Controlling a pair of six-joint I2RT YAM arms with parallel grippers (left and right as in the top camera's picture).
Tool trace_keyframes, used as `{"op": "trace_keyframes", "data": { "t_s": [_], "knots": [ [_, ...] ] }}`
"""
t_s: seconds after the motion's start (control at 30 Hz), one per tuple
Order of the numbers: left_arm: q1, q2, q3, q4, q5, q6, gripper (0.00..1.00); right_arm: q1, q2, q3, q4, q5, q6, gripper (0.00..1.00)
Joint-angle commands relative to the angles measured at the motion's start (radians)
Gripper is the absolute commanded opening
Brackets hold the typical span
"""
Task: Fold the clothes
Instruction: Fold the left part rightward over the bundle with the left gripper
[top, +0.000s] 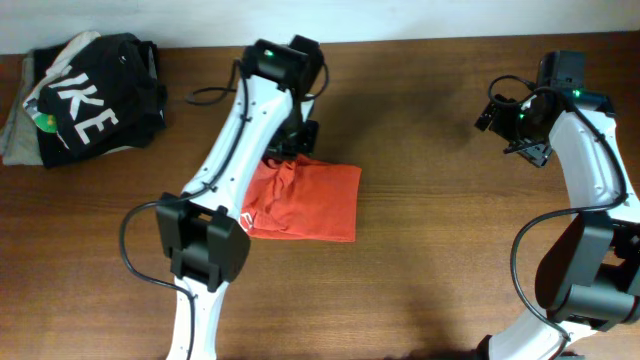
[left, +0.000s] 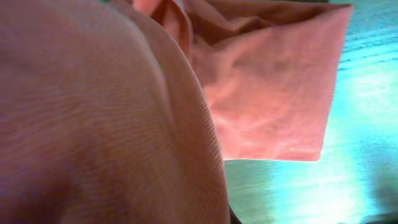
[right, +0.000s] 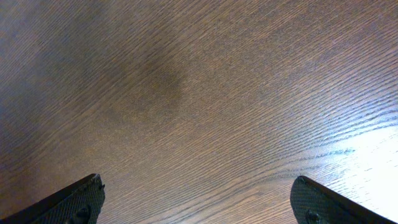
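The red-orange T-shirt (top: 312, 202) lies folded into a rough rectangle at the middle of the wooden table. My left gripper (top: 283, 152) is holding up its bunched far-left corner. In the left wrist view the shirt (left: 267, 93) fills most of the frame, and a fold of it hangs right against the camera and hides the jaws; the gripper seems shut on that cloth. My right gripper (top: 493, 113) hovers over bare table at the far right, well away from the shirt. Its fingers (right: 199, 199) are wide open and empty.
A black garment with big white letters (top: 92, 100) lies heaped at the far left corner, on top of a grey-beige garment (top: 14, 132). The left arm's cable loops over the table near the front left. Bare wood (top: 430, 220) lies between the shirt and the right arm.
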Motion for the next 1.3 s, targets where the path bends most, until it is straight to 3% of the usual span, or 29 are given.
{"op": "trace_keyframes", "data": {
  "t_s": [0.0,0.17,0.47,0.5,0.53,0.57,0.73,0.87,1.07,1.17,1.27],
  "knots": [
    [-0.04,-0.036,0.012,-0.003,0.015,-0.025,0.05,0.0,-0.015,0.008,0.0,0.019,-0.009,0.99],
    [-0.092,-0.035,-0.05,0.017,0.016,-0.042,0.06,0.0,-0.015,0.008,0.0,0.019,-0.009,0.99],
    [-0.179,-0.035,-0.258,0.249,0.097,-0.089,0.12,0.0,-0.015,0.008,0.0,0.019,-0.009,0.99],
    [-0.19,-0.035,-0.27,0.263,0.097,-0.089,0.16,0.0,-0.015,0.008,0.0,0.019,-0.009,0.99],
    [-0.203,-0.035,-0.284,0.277,0.096,-0.089,0.3,0.0,-0.015,0.008,0.0,0.019,-0.009,0.99],
    [-0.217,-0.035,-0.297,0.289,0.093,-0.089,0.35,0.0,-0.015,0.008,0.0,0.019,-0.009,0.99],
    [-0.252,-0.035,-0.311,0.306,0.094,-0.089,0.44,0.0,-0.015,0.008,0.0,0.019,-0.009,0.99],
    [-0.27,-0.038,-0.293,0.304,0.089,-0.053,0.44,0.0,-0.015,0.008,0.0,0.019,-0.009,0.99],
    [-0.246,-0.092,-0.101,0.163,-0.208,-0.048,0.46,0.0,-0.015,0.008,0.0,0.019,-0.009,0.99],
    [-0.185,-0.109,0.027,0.055,-0.344,-0.081,0.83,0.0,-0.015,0.008,0.0,0.019,-0.009,0.99],
    [-0.074,-0.109,0.058,0.006,-0.26,-0.081,0.99,0.0,-0.015,0.008,0.0,0.019,-0.009,0.99]
  ]
}}
